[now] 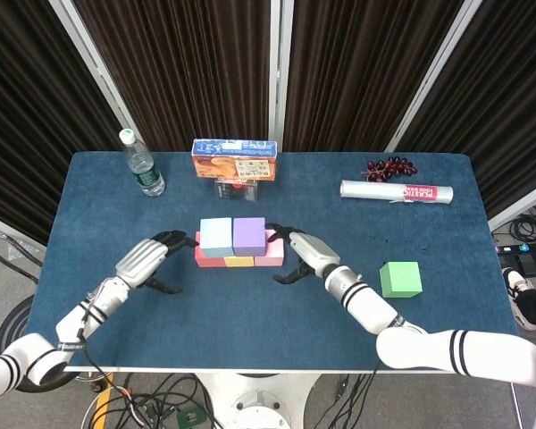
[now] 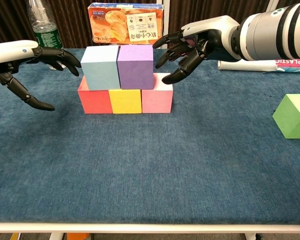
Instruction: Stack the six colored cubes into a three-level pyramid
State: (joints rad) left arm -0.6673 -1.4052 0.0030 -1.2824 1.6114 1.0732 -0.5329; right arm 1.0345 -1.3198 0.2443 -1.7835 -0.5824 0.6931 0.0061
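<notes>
A bottom row of red cube (image 2: 95,101), yellow cube (image 2: 125,101) and pink cube (image 2: 157,98) sits mid-table. On it stand a light blue cube (image 2: 100,67) and a purple cube (image 2: 136,66) side by side. The green cube (image 2: 293,116) (image 1: 400,279) lies alone at the right. My left hand (image 2: 34,69) (image 1: 154,258) hovers open just left of the stack, holding nothing. Fingers spread, my right hand (image 2: 190,50) (image 1: 297,251) is open beside the purple cube's right face, fingertips close to it; whether they touch I cannot tell.
A water bottle (image 1: 141,164) stands at the back left, a snack box (image 1: 234,161) behind the stack. A plastic wrap roll (image 1: 396,191) and dark grapes (image 1: 390,166) lie at the back right. The blue table (image 1: 250,331) front edge is near me.
</notes>
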